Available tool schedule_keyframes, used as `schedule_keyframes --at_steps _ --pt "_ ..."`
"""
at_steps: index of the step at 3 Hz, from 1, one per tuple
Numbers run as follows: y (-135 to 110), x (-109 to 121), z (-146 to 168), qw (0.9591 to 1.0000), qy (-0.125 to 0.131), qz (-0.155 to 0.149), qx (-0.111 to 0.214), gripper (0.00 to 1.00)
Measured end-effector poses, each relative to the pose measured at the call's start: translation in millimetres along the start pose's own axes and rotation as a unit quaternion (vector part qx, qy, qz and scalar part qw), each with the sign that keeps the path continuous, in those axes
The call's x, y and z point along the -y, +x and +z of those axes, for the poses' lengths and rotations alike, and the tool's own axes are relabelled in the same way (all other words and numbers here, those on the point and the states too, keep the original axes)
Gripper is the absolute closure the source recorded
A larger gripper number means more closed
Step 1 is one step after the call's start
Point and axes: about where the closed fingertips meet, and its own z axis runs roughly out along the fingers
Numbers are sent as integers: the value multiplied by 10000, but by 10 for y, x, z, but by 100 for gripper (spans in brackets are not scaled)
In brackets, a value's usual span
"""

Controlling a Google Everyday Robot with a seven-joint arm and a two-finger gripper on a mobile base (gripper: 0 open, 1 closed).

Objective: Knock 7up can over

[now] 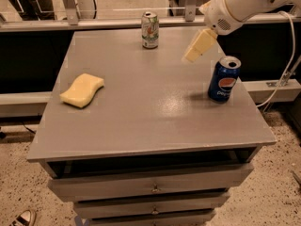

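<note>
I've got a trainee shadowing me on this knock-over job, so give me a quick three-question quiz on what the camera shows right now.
1. True or false: the 7up can lies on its side.
2. Where is the claw? A) touching the 7up can; B) in the air between the 7up can and the Pepsi can, touching neither; C) pressed onto the table.
3. Fill in: the yellow thing near the table's left edge in the camera view is a ___.
Key: 1 false, it stands upright near the far edge; 2 B; 3 sponge.
</note>
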Motion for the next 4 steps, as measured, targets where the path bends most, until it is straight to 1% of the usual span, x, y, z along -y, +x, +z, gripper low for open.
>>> schedule_keyframes --at_steps 1,2,3,4 --pt "-57 15 168 9996 23 165 244 0" --pt "-252 127 523 9967 52 422 698 0" --pt "-437 277 900 9906 25 671 1190 0" --pt "-539 417 1181 9849 47 872 1496 0"
